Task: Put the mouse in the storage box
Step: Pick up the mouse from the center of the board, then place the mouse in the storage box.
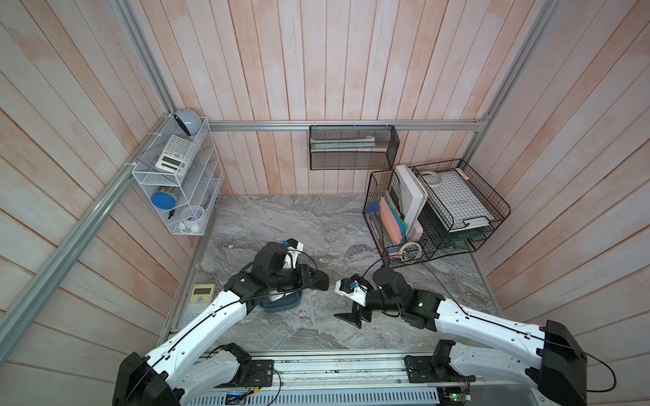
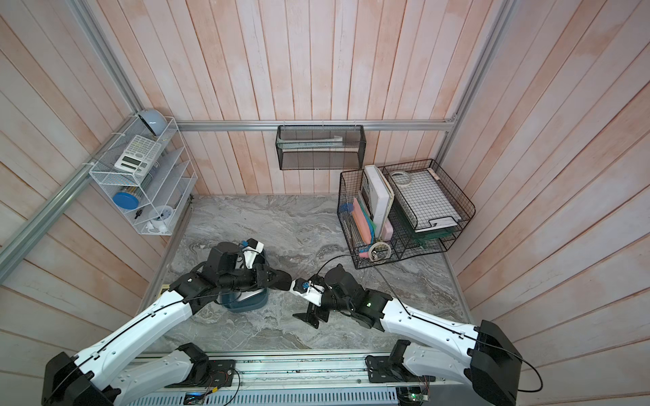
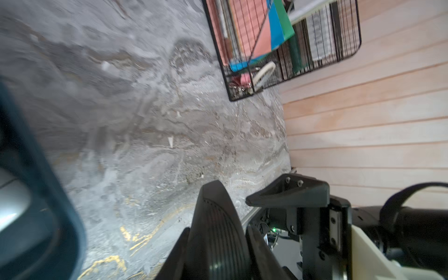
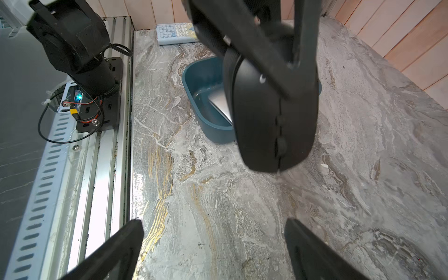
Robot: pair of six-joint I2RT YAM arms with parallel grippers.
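Two claws, top views: the left claw [image 1: 313, 279] pinches the black mouse [image 1: 322, 283] between its fingers. The right claw [image 1: 351, 318] hangs with its jaws spread wide, holding nothing and touching nothing.
Mouse, top views: one, lifted off the table [image 1: 281, 225]. It is just beside the storage box [image 1: 281, 305], at the edge facing the right claw, and not inside it. Both top views agree: mouse [image 2: 281, 279], storage box [image 2: 246, 304], right claw [image 2: 311, 320].
Counts, top views: one storage box with one silver-grey thing [image 1: 278, 297] lying in it; what it is I cannot tell.
Calculators: two. A yellow-topped calculator [image 1: 200, 295] lies on the table near the storage box, on the side away from the right claw. A white calculator [image 1: 175, 154] sits in the white wire rack [image 1: 140, 172], well apart from the box.
Baskets: one mesh basket [image 1: 316, 165] on the back wall and one wire organiser [image 1: 373, 218] on the table, both well apart from the storage box.
Left wrist view, claw: the left claw [image 3: 218, 229] has one finger on each side of the mouse [image 3: 215, 211], pressed against it.
Left wrist view, box: the storage box [image 3: 36, 169] is blurred, with its rim apart from the mouse. The wire organiser [image 3: 228, 72] stands far across the table from it.
Right wrist view, claw: the right claw [image 4: 213, 224] has its fingertips [image 4: 131, 232] far apart, with only bare table [image 4: 242, 206] between them.
Right wrist view, mouse: one mouse [image 4: 274, 116] hangs in the left claw's fingers, clear of the table and partly covering the storage box [image 4: 201, 80] behind it.
Right wrist view, counts: one silver-grey thing [image 4: 218, 104] in the box and one yellow-topped calculator [image 4: 174, 34] beyond the box.
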